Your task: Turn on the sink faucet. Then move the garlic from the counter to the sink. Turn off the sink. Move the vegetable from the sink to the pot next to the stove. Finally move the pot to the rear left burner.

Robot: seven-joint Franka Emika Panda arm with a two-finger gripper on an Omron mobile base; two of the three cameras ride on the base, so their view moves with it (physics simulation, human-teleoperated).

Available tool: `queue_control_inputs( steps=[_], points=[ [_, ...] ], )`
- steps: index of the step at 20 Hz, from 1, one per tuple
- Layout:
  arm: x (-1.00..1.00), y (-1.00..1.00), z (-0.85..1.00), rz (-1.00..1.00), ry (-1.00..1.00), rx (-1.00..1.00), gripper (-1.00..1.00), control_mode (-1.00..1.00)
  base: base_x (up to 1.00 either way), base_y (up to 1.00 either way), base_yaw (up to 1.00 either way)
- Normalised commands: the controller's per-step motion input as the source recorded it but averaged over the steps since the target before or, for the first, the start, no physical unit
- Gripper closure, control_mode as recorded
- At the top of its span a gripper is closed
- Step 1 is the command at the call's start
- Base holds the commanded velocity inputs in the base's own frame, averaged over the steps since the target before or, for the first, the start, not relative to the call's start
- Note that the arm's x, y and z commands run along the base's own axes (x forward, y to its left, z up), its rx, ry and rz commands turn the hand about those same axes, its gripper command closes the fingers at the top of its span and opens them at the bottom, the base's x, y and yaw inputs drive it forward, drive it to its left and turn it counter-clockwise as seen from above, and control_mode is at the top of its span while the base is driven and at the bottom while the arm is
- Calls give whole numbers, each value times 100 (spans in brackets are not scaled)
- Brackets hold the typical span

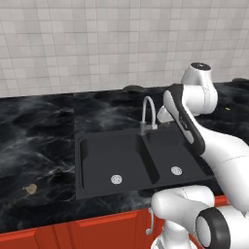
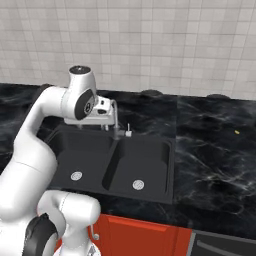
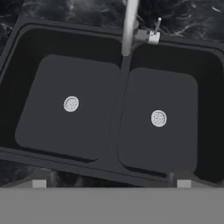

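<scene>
Open-jawed gripper (image 3: pixel 111 181) is hovering over the sink (image 1: pixel 97 187); no water running from the faucet (image 1: pixel 148 113), garlic (image 1: pixel 31 189) waiting at nine o'clock — everything remaining.

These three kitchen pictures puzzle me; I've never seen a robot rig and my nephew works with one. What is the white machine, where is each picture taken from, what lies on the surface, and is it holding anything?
The white machine is a robot arm on a driving base, in a computer-rendered kitchen. Two pictures come from cameras on the base, behind the arm to its left and right. The third looks down from a camera on the hand itself; the two small tips at its bottom belong to the gripper, which is open and holds nothing. Below it is the sink, a dark double basin with a silver drain in each bowl, and the sink faucet behind it. On the counter, left of the sink, lies the garlic, a tiny tan bulb.
</scene>
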Motion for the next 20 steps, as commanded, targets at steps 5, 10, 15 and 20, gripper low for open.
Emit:
queue_control_inputs(
  steps=[5,10,15,20],
  points=[
    [24,-73,-28,20,0,5,-100,-100,0,0,0],
    [49,-59,-29,23,0,3,-100,-100,0,0,0],
    [43,-56,-25,30,-2,5,-100,-100,0,0,0],
    [16,-37,-15,23,-8,9,-100,-100,0,0,0]
  ],
)
